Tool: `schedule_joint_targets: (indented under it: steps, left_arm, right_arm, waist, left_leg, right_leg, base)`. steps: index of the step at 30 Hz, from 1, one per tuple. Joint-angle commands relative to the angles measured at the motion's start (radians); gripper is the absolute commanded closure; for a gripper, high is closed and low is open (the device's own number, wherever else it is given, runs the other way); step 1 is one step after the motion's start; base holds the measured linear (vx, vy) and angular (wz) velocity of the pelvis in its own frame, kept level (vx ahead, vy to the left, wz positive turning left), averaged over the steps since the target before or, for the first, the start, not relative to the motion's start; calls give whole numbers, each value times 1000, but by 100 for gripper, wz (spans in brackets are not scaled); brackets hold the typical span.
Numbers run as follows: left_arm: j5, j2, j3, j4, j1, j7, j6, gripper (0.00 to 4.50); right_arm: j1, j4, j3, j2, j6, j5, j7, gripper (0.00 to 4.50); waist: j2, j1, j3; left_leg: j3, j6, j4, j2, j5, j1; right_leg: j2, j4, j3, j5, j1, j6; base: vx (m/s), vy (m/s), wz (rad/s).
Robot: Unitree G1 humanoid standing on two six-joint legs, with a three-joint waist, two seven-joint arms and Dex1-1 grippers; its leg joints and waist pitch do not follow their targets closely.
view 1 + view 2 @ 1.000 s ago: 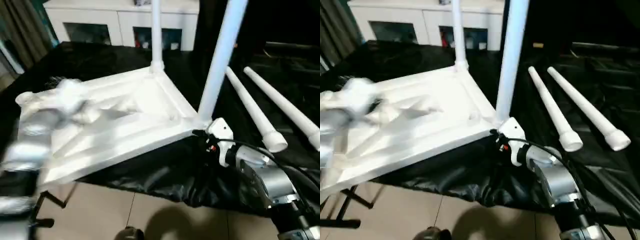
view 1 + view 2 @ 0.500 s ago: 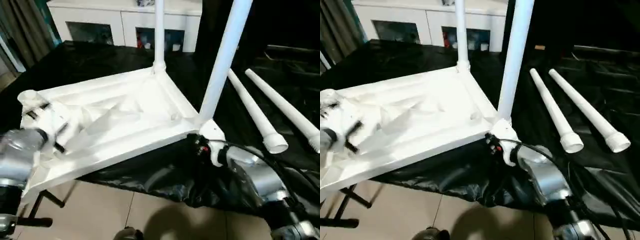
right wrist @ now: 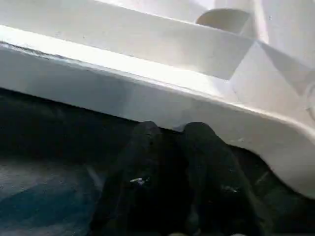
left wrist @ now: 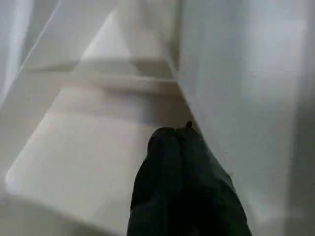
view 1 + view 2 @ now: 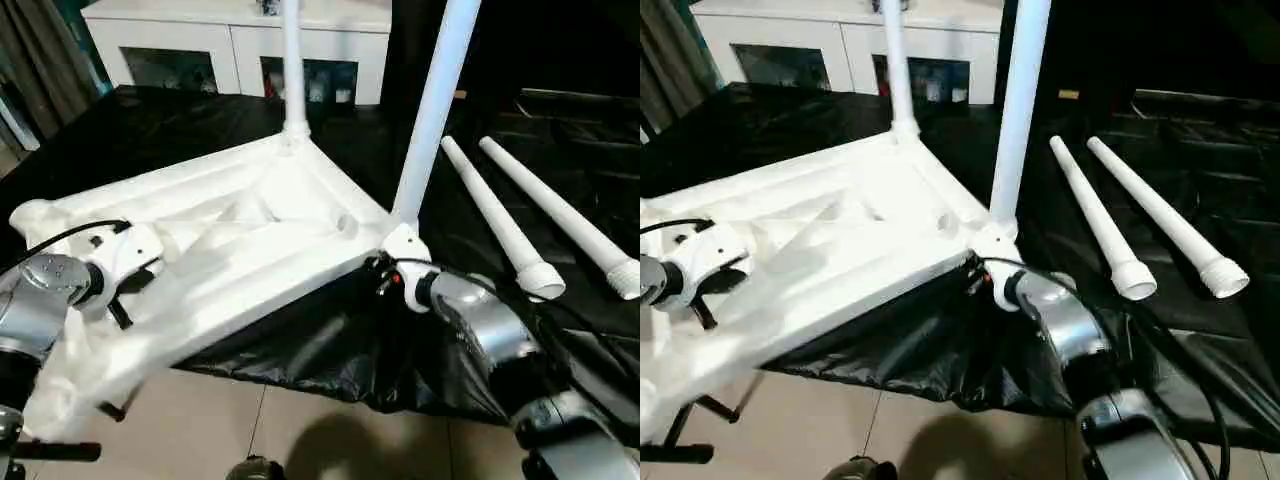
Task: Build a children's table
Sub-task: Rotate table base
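Tabletop [image 5: 250,240] upside down, two legs [image 5: 432,110] socketed (upright)

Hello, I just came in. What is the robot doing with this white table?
The robot is building a children's table. The tabletop lies upside down on a black-covered surface, with two legs standing in its far and right corner sockets. Two more legs lie loose to the right. The left pincer, shut, is at the near-left edge; the right pincer is at the near-right corner.

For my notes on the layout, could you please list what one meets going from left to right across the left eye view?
Left claw → upside-down tabletop → right claw → first loose leg → second loose leg.
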Motion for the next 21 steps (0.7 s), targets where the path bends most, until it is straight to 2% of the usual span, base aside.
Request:
schedule_joint_targets:
  steps: [1,2,4,6,10,12,13,15,16,17,18,19,20,21]
  left_arm:
    - [-98,-17,-20,-99,-1,-131,-7,450]
    - [-133,-25,-23,-131,-4,-172,-1,450]
    - [-181,-41,-34,-180,-10,-225,17,450]
    - [-228,-67,-46,-233,-21,-273,46,450]
    - [-242,-102,-57,-256,-28,-276,54,450]
    - [-226,-159,-84,-245,-41,-253,39,450]
    - [-211,-181,-95,-227,-48,-236,28,450]
    - [-189,-204,-107,-196,-61,-204,12,450]
    - [-153,-239,-124,-138,-84,-144,-16,450]
    - [-111,-266,-145,-71,-111,-82,-43,450]
    - [-73,-284,-163,-6,-138,-24,-77,450]
    - [-72,-284,-163,-5,-138,-23,-77,450]
    - [-55,-291,-171,23,-150,2,-94,450]
    - [-20,-305,-185,93,-182,68,-120,450]
  right_arm:
    - [-44,46,-7,23,-34,-5,-9,395]
    - [-55,66,-9,28,-47,-6,-11,395]
    - [-67,86,-12,34,-62,-7,-13,416]
    - [-80,109,-12,39,-81,-5,-14,430]
    - [-83,117,-14,40,-93,-3,-9,445]
    - [-88,132,-19,45,-109,-7,-9,445]
    - [-88,134,-21,45,-112,-8,-8,445]
    - [-87,132,-23,45,-116,-9,-8,445]
    - [-85,128,-24,45,-123,-11,-10,445]
    - [-80,115,-26,39,-126,-12,-12,445]
    - [-76,102,-30,32,-129,-12,-16,445]
    - [-76,101,-30,32,-129,-12,-16,445]
    - [-73,94,-32,27,-130,-12,-17,445]
    - [-66,71,-41,16,-128,-11,-19,445]
  waist:
    - [11,2,-71]
    - [11,4,-74]
    - [12,7,-72]
    - [10,6,-71]
    - [9,-2,-67]
    - [6,-6,-67]
    - [12,-8,-67]
    - [12,-8,-70]
    - [15,-9,-71]
    - [19,-9,-72]
    - [16,-11,-72]
    - [15,-9,-73]
    - [18,-7,-75]
    - [16,-8,-77]
  left_leg:
    - [-38,-87,-85,58,-358,51]
    - [-35,-79,-82,59,-324,50]
    - [-32,-75,-82,59,-311,49]
    - [-32,-72,-83,58,-317,47]
    - [-32,-71,-84,57,-342,44]
    - [-32,-66,-82,56,-335,43]
    - [-32,-65,-82,57,-339,45]
    - [-32,-63,-80,56,-327,45]
    - [-33,-61,-79,55,-317,43]
    - [-33,-64,-78,55,-329,48]
    - [-33,-65,-78,53,-338,48]
    - [-35,-62,-77,53,-334,48]
    - [-37,-63,-77,55,-329,46]
    - [-36,-60,-76,54,-319,47]
  right_leg:
    - [-72,-65,40,-117,19,-227]
    - [-69,-62,38,-85,20,-235]
    - [-66,-59,37,-69,19,-243]
    - [-67,-59,36,-87,24,-242]
    - [-69,-65,39,-140,26,-232]
    - [-69,-67,41,-150,29,-229]
    - [-67,-70,41,-157,26,-225]
    - [-64,-68,41,-139,28,-223]
    - [-63,-65,40,-121,30,-223]
    - [-61,-66,39,-119,28,-221]
    - [-59,-69,39,-118,29,-215]
    - [-61,-71,39,-117,31,-212]
    - [-63,-68,39,-103,32,-213]
    - [-59,-66,38,-78,33,-212]
  base:
    - [0,0,0]
    - [0,0,0]
    - [0,0,0]
    - [0,0,0]
    - [0,0,0]
    - [0,0,0]
    - [0,0,0]
    - [0,0,0]
    - [0,0,0]
    - [0,0,0]
    - [0,0,0]
    - [0,0,0]
    - [0,0,0]
    - [0,0,0]
